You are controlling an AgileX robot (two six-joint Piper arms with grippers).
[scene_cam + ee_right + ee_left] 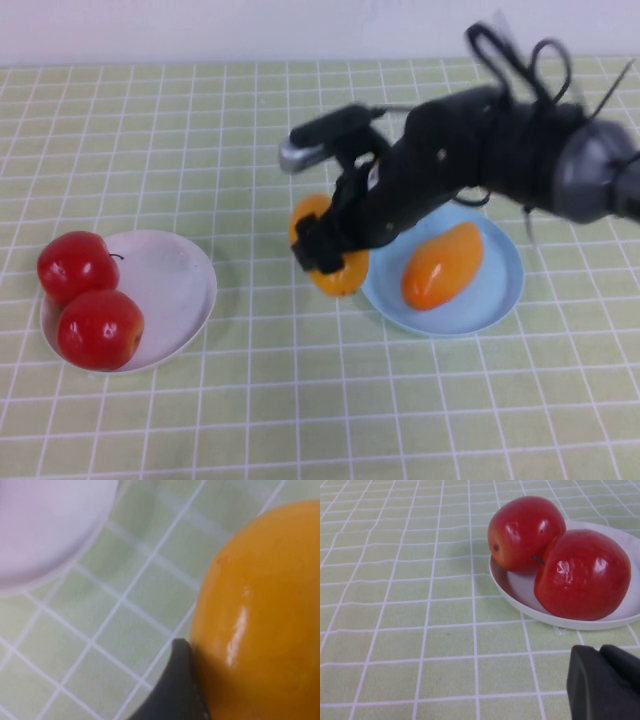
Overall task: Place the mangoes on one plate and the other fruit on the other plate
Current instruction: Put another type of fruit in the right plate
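One mango (442, 265) lies on the light blue plate (495, 295) at the right. My right gripper (330, 248) is shut on the second mango (338, 277) and holds it at the blue plate's left rim. In the right wrist view, that mango (260, 620) fills the right side of the picture against one dark finger (180, 685). Two red apples (76, 266) (99, 328) sit on the white plate (175, 275) at the left. My left gripper (600, 652) shows only in the left wrist view. It is shut and empty, a little way from the white plate (520, 592) and its apples (525, 532) (582, 575).
A green cloth (300, 400) with a white grid covers the whole table. The right arm's dark links and cables (520, 140) reach in over the blue plate from the right. The white plate's edge (45, 525) appears in the right wrist view.
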